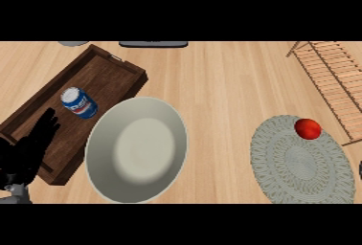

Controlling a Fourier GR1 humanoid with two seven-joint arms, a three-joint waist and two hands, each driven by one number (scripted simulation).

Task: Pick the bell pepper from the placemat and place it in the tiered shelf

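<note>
Left hand (28, 148) resting open at counter's left edge, holding nothing; right hand not showing. Pepper (308, 128) sitting at mat's (300, 165) far edge, just beside shelf (332, 81). We're risking nudging round pepper off mat on approach.

Red bell pepper (308, 128) on placemat (300, 167) near tiered shelf (332, 76); left hand (28, 148) open over tray (106, 76).
</note>
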